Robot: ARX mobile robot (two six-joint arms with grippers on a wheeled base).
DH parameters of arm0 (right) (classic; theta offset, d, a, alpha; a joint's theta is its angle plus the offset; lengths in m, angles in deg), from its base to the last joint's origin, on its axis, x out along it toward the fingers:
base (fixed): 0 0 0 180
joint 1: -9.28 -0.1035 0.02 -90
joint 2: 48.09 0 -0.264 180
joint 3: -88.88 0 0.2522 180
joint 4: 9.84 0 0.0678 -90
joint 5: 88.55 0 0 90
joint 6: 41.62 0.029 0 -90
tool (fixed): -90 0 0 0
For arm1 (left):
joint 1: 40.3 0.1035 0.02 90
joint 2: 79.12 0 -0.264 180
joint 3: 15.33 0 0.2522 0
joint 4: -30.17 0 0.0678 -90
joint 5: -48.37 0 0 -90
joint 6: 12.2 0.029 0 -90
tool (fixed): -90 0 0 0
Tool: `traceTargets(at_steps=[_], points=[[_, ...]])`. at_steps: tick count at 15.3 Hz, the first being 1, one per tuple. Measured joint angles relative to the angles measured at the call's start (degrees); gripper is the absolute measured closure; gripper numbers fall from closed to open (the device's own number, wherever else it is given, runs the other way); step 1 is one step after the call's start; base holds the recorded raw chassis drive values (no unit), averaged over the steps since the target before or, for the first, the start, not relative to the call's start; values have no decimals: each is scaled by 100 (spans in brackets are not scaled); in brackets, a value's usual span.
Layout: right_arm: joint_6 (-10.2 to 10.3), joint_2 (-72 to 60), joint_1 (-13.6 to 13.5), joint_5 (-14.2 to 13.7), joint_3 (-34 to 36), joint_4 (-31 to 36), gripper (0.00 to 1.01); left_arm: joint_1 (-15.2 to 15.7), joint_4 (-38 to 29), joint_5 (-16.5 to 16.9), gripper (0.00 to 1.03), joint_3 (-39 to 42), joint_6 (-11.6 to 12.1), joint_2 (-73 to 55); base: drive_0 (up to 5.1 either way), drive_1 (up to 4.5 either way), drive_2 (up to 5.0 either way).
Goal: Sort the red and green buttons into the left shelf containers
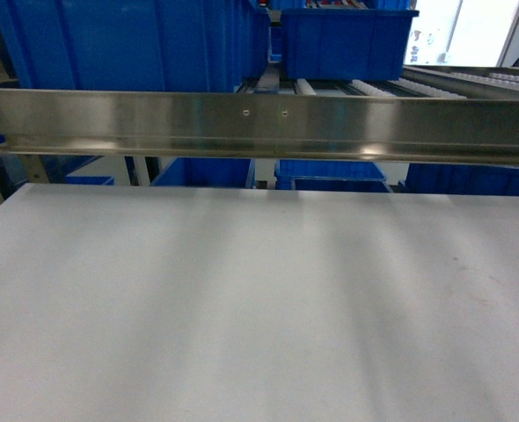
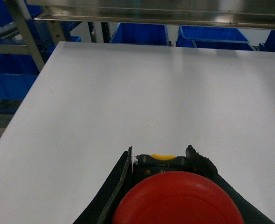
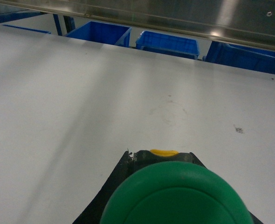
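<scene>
Red fills the bottom of my left wrist view: the round red mushroom-capped push-button (image 2: 177, 198) sits clamped in my left gripper (image 2: 168, 161), the black fingers (image 2: 121, 179) pressing its sides, with a black body and a small yellow tab showing just past the cap. In my right wrist view the round green mushroom-capped push-button (image 3: 172, 193) is clamped the same way in my right gripper (image 3: 163, 156), dark finger edges flanking it.

Both buttons hang above the flat white tabletop (image 1: 259, 308), which carries a faint ring-shaped mark (image 3: 170, 112) ahead of the green cap. Neither arm shows in the head view.

Beyond the table's far edge a brushed steel shelf rail (image 1: 259, 123) runs across. Above it, on the left, stand large deep blue plastic bins (image 1: 127, 44); a smaller blue plastic bin (image 1: 343, 40) sits on metal rollers (image 1: 453, 83) to the right. More blue bins (image 1: 330, 171) show below the rail.
</scene>
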Motion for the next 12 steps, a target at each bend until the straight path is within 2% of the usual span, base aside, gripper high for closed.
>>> traceTargets(at_steps=[12], points=[[2,-11,0,0,0,-24,75,0,0,0,74,0,0,-4,-477,110,364]])
